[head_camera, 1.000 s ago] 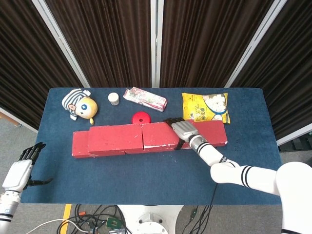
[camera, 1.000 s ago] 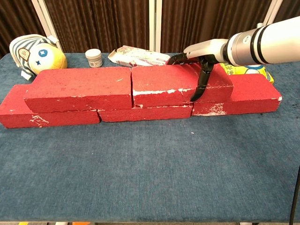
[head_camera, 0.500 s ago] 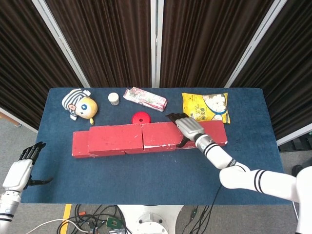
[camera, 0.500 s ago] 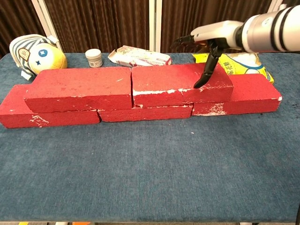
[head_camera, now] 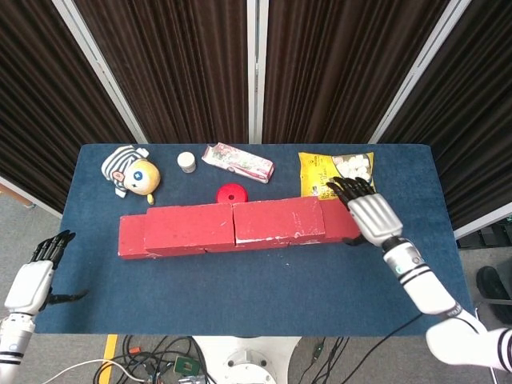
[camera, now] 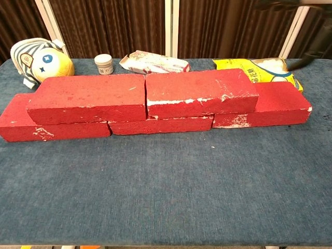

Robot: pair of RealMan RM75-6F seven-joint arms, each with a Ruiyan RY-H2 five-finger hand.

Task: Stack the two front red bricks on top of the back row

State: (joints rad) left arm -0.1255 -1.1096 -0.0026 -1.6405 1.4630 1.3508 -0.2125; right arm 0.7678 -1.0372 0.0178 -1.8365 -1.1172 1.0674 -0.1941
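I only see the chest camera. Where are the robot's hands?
Observer: The right hand is over the right end of the brick stack, fingers spread, holding nothing.
Operator: And the other one?
Observer: The left hand is off the table, beside its front left corner, holding nothing.
Operator: Is anything hiding behind the bricks?
Observer: Yes, a round red disc lies on the table just behind them.
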